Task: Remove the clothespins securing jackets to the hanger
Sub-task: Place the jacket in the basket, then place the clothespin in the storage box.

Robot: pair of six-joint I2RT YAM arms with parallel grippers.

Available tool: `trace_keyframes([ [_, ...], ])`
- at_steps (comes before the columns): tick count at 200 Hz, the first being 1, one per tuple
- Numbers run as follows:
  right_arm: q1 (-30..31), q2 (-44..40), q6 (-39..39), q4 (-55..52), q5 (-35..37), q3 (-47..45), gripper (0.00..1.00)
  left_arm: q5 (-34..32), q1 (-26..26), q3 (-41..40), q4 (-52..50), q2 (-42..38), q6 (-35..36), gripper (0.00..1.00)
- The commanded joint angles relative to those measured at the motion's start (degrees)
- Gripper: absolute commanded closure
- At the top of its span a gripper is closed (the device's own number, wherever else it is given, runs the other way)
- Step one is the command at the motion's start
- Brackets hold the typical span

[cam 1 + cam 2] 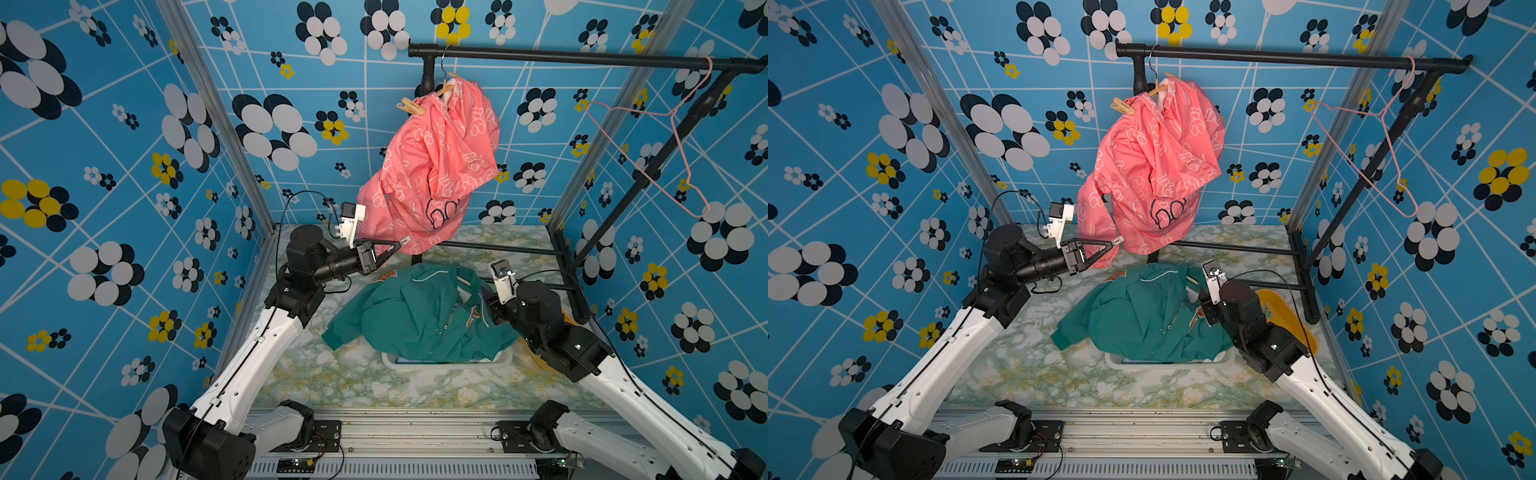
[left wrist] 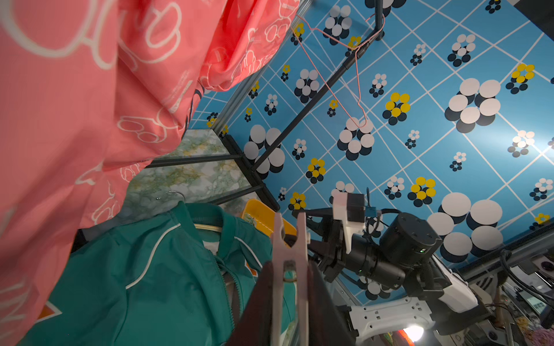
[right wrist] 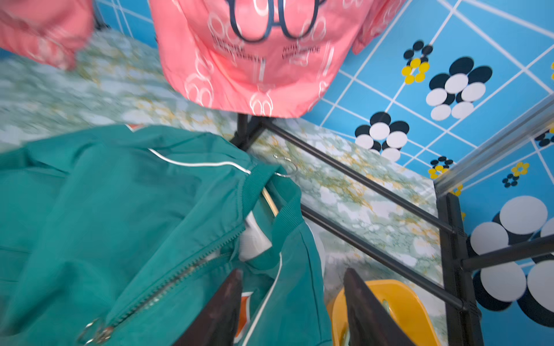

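The glossy pink jacket with white bear outlines (image 1: 432,166) hangs lopsided from the black clothes rail (image 1: 582,56). A tan wooden clothespin (image 1: 411,107) clamps its shoulder at the hanger's end, which I judge is what keeps it from sliding off. The plain teal green jacket (image 1: 415,316) lies crumpled on the marble-patterned table (image 1: 332,374), draped over a white tray (image 1: 449,365). Its hanger is tucked in the collar with the metal hook (image 3: 286,166) poking out, so it looks already freed. A thin pink wire hanger (image 1: 648,158) dangles bare at the rail's far end. The left tool (image 1: 395,245) is pinching a whitish-grey clothespin (image 2: 289,239) by its tail end, and the pin's open legs point away from the fingers, probably carried off for dropping. That arm stretches forward with its wrist roughly level, its tip just beside the pink jacket's lower hem. The right tool (image 3: 292,271) stands spread with nothing between its dark fingers (image 3: 218,308). It hangs low over the teal jacket's edge beside a yellow plastic bin (image 3: 404,299), a pose that suits a drop-off, with the arm folded and the elbow raised
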Motion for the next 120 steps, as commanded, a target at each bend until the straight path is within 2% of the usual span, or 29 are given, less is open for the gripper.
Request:
trace_keyframes([
  [1, -0.21, -3.22, -2.25, 0.97, -13.44, 4.03, 0.43, 7.58, -1.91, 1.57, 5.24, 0.80, -1.56, 1.00],
  [18, -0.17, -1.82, -5.38, 0.82, -21.46, 7.58, 0.43, 12.31, -3.31, -0.31, 13.13, 2.89, -9.02, 1.00],
  [34, -0.10, 1.96, -7.95, -0.59, -27.06, 11.25, 0.43, 16.29, -4.46, -2.40, 25.92, 5.08, -20.87, 1.00],
  [56, 0.75, 7.22, -10.87, -2.06, -29.97, 15.28, 0.45, 18.92, -5.76, -4.03, 40.33, 8.84, -36.16, 1.00],
  [75, 2.62, 8.99, -13.85, -0.98, -30.03, 16.22, 0.44, 19.38, -6.03, -4.96, 47.05, 10.84, -44.54, 1.00],
  [93, 3.95, 9.41, -16.32, -0.62, -30.27, 17.14, 0.44, 19.89, -6.27, -5.05, 46.39, 11.12, -46.53, 1.00],
  [120, 4.50, 9.28, -18.48, -0.99, -31.73, 18.24, 0.44, 20.65, -7.14, -4.36, 37.37, 10.41, -42.10, 1.00],
])
